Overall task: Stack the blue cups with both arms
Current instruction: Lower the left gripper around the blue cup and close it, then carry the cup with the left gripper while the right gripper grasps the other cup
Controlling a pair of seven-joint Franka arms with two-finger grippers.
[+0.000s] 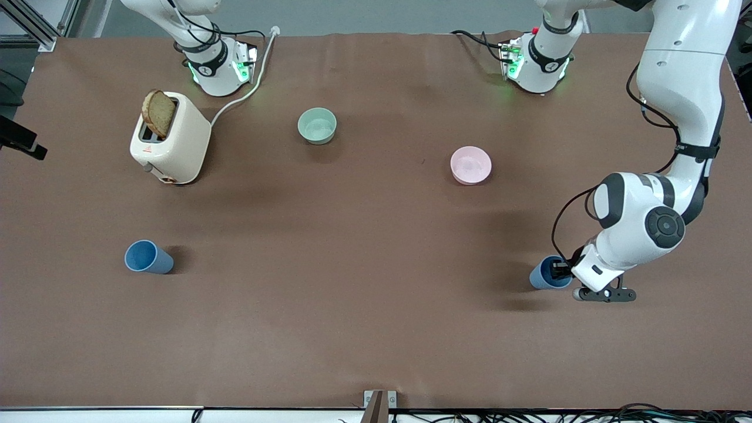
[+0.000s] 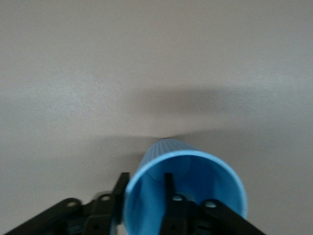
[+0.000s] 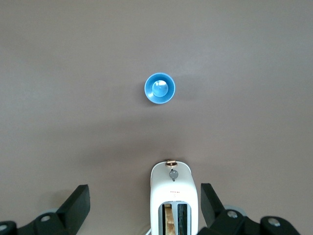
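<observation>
One blue cup (image 1: pixel 148 257) stands near the right arm's end of the table, nearer to the front camera than the toaster; it also shows in the right wrist view (image 3: pixel 159 88). The other blue cup (image 1: pixel 545 276) stands near the left arm's end. My left gripper (image 1: pixel 562 271) is low at this cup's rim. In the left wrist view the left gripper (image 2: pixel 145 183) straddles the cup's (image 2: pixel 195 176) wall, one finger inside and one outside, with a gap still between them. My right gripper (image 3: pixel 144 196) is open and empty, high over the toaster, and only its fingertips show at the left edge of the front view.
A cream toaster (image 1: pixel 170 138) with a slice of bread stands near the right arm's base, with its cable running back. A pale green bowl (image 1: pixel 317 126) and a pink bowl (image 1: pixel 470 165) sit mid-table, farther from the front camera than the cups.
</observation>
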